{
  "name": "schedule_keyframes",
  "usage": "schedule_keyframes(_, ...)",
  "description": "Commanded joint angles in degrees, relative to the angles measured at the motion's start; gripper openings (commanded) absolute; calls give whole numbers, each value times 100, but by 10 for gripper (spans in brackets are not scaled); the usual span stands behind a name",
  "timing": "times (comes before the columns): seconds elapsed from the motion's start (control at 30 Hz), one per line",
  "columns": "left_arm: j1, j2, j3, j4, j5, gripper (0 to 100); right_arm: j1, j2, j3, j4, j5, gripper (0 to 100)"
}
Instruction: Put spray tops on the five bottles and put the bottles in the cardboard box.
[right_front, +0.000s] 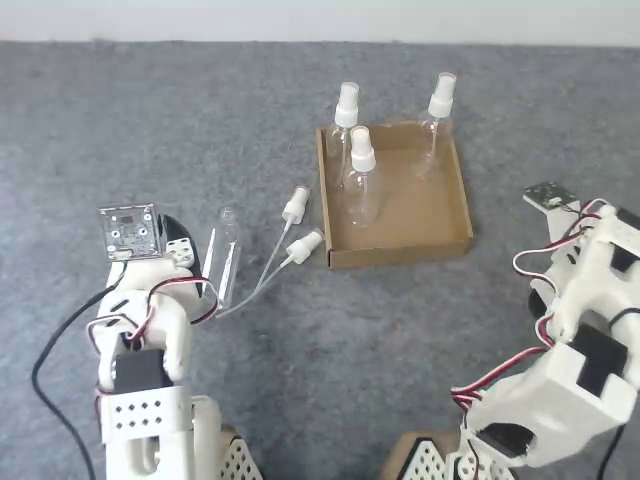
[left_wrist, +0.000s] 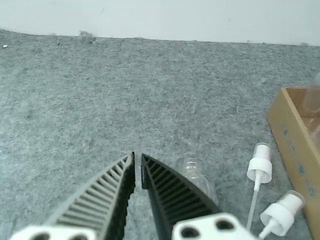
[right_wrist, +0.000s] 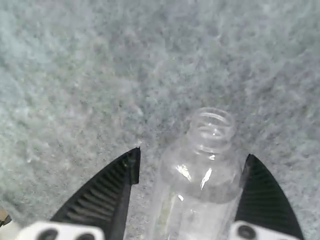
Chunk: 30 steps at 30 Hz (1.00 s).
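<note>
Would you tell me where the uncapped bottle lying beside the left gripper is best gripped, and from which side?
I'd take the bottle around its straight body, coming down from above with the jaws across its width. It lies on its side on the carpet, so the round flanks are exposed and the neck stays free for capping.

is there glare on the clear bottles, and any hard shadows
Right wrist view: bright glints on the shoulder of the uncapped bottle within the right claw. Left wrist view: faint glints on the lying bottle beside the left claw. High view: even light, only soft shadows along the cardboard box walls.
</note>
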<state>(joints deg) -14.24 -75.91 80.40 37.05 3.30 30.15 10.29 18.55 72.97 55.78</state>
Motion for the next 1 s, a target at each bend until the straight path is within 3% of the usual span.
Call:
schedule_keyframes(0.0,26,-62,-31,-88,-9,13,189,-84,-44,-57,-53,262)
schedule_keyframes(0.7,44,-44,-40,-88,-9,13,242,-84,-26,-57,-44,159)
schedule_keyframes(0.87,651,431,-699,738,-255,13,242,-84,-26,-57,-44,53)
schedule_keyframes(0.97,1020,1196,-1349,1090,-519,13,242,-84,-26,-57,-44,46)
